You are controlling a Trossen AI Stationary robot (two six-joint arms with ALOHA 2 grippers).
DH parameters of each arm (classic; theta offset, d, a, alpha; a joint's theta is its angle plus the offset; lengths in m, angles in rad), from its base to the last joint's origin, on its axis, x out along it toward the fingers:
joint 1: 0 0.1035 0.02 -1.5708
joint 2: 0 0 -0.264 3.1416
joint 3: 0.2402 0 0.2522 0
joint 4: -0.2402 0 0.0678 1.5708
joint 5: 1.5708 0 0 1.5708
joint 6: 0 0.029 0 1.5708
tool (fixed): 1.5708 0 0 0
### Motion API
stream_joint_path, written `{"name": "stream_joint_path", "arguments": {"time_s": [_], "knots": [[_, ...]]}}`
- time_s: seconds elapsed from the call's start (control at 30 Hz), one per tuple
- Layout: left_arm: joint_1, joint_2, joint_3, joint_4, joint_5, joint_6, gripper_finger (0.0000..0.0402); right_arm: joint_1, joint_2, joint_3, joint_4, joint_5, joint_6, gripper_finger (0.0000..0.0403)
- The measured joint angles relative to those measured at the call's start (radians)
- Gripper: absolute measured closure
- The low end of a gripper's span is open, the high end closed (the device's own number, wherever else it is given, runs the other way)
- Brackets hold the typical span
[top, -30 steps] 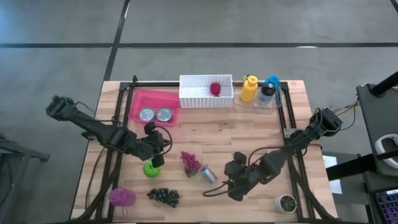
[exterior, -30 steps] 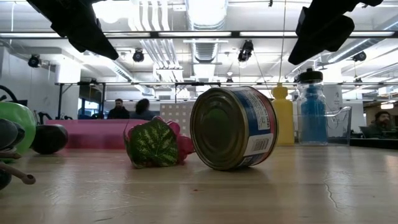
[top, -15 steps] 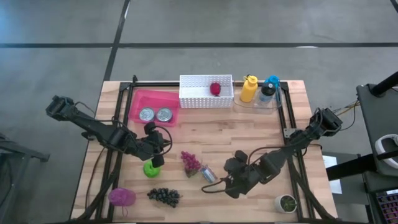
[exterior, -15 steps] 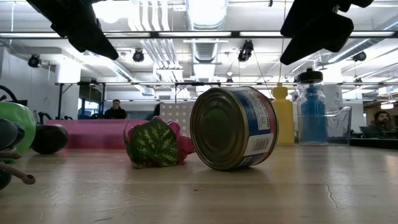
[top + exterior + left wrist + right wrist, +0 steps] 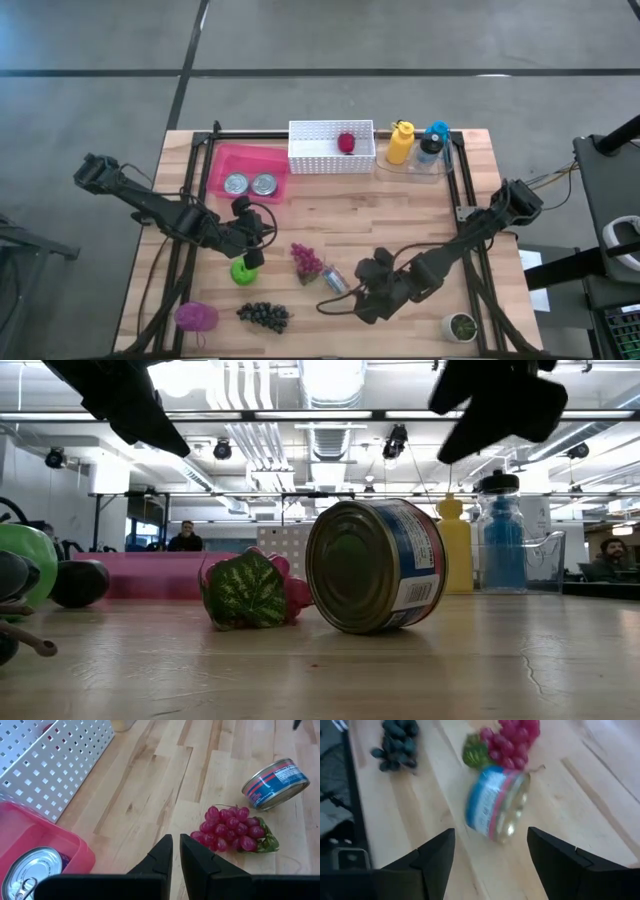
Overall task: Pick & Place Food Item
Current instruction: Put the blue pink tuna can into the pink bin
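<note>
The can (image 5: 496, 810) lies on its side near the table's (image 5: 400, 210) middle, blue-and-pink label, shiny gold end, red grapes (image 5: 306, 260) touching it at ten o'clock. The right gripper (image 5: 490, 852) hangs over it, fingers spread wide, holding nothing. The left gripper (image 5: 175, 851), pinched nearly shut and empty, sits above the green apple (image 5: 243, 271).

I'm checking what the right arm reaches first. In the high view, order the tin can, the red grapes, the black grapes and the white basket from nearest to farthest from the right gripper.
From the right gripper, open above the table's near part:
1. Tin can, on its side just ahead.
2. Red grapes, just beyond the can.
3. Black grapes, along the near edge.
4. White basket, at the far edge.
</note>
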Motion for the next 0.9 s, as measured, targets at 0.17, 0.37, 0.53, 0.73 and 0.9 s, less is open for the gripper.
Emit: {"name": "stream_joint_path", "arguments": {"time_s": [0.17, 0.37, 0.53, 0.73, 0.9], "knots": [[0.000, 0.000, 0.000, 0.000, 0.000, 0.000, 0.0363, 0.000, 0.039, 0.090, -0.165, 0.047, 0.045, 0.0151], [0.000, 0.000, 0.000, -0.002, 0.000, 0.000, 0.0363, 0.000, 0.129, 0.204, -0.291, 0.061, 0.074, 0.0159], [0.000, 0.000, 0.000, -0.003, 0.000, 0.000, 0.0363, 0.006, 0.174, 0.287, -0.394, 0.075, 0.113, 0.0165], [0.000, 0.000, 0.000, -0.003, 0.000, 0.000, 0.0363, 0.013, 0.200, 0.316, -0.399, 0.076, 0.140, 0.0163], [0.000, 0.000, 0.000, -0.003, 0.000, 0.000, 0.0363, 0.016, 0.200, 0.315, -0.401, 0.099, 0.150, 0.0163]]}}
